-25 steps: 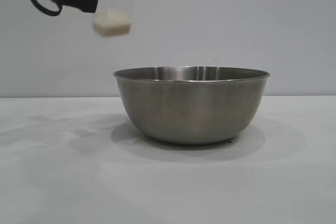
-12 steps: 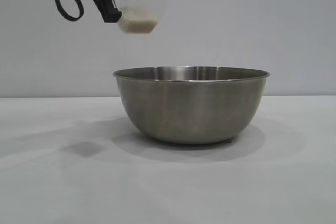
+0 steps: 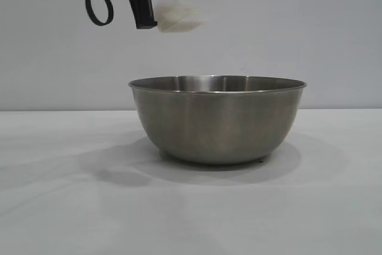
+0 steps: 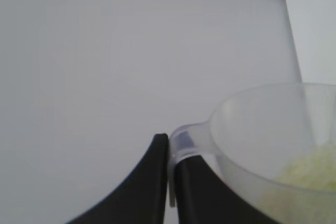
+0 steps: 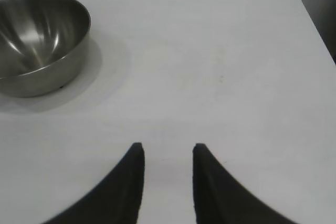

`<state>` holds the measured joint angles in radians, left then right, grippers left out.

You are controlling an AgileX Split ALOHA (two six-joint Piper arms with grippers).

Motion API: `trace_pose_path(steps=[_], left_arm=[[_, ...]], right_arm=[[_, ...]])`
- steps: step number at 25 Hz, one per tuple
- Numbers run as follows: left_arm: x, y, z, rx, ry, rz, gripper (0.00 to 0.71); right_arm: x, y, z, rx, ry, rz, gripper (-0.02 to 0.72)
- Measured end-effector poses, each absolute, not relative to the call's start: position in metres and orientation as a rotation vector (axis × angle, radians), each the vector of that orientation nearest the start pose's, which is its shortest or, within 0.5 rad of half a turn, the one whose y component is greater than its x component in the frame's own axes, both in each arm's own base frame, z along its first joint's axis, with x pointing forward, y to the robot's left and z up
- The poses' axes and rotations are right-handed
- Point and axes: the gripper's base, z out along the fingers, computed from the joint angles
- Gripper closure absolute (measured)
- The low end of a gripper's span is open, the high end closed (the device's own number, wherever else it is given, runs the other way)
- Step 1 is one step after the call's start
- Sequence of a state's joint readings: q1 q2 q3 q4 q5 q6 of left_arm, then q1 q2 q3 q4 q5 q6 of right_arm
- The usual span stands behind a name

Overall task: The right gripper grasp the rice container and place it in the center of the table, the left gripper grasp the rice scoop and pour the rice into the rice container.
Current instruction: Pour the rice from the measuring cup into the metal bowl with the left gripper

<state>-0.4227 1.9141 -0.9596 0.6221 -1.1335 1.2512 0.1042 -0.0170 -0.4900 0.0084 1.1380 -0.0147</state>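
The exterior view shows the large round stainless-steel rice container (image 3: 218,119) standing upright near the middle of the flat white table (image 3: 65,207), and above its left rim the small translucent frosted-plastic rice scoop (image 3: 176,10) hangs high in the air, held by the black two-fingered left gripper (image 3: 143,4). The biggest risk, as a judgement, is a spill: the scoop is well above the bowl and only just over its rim, so if it tips from this place some grains could fall outside the rim or bounce off the steel wall onto the table. A second risk is the hold itself. In the left wrist view the jaws of the left gripper are pressed nearly together on the thin side handle of the scoop, and such a small handle could turn between them when the wrist rotates. Concerning the contents, the right wrist view shows bare shining metal inside the bowl, so it seems still empty. The scoop carries the pale off-white rice (image 4: 310,174) in its lower part, and nothing is falling from it yet. The black right gripper (image 5: 167,153) hovers low over the table, well apart from the bowl, with its jaws parted and nothing between them.
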Motion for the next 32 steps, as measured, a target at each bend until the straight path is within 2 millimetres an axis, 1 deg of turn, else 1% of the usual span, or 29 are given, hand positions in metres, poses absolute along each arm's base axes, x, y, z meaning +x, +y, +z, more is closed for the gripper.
trace_pose_path(steps=[7, 22, 32], left_arm=[[0.3308, -0.2052, 0.2126, 1.439, 0.220, 0.691, 0.710], [0.3270, -0.2089, 0.2113, 1.491, 0.012, 0.854, 0.710], [0.3230, -0.2114, 0.2093, 1.522, -0.204, 0.990, 0.710]], right_arm=[[-0.0097, -0.0003, 0.2682, -0.126, 2.111, 0.063, 0.484], [-0.0097, -0.0003, 0.2682, -0.126, 2.111, 0.063, 0.484], [-0.0097, -0.0003, 0.2682, -0.126, 2.111, 0.063, 0.484]])
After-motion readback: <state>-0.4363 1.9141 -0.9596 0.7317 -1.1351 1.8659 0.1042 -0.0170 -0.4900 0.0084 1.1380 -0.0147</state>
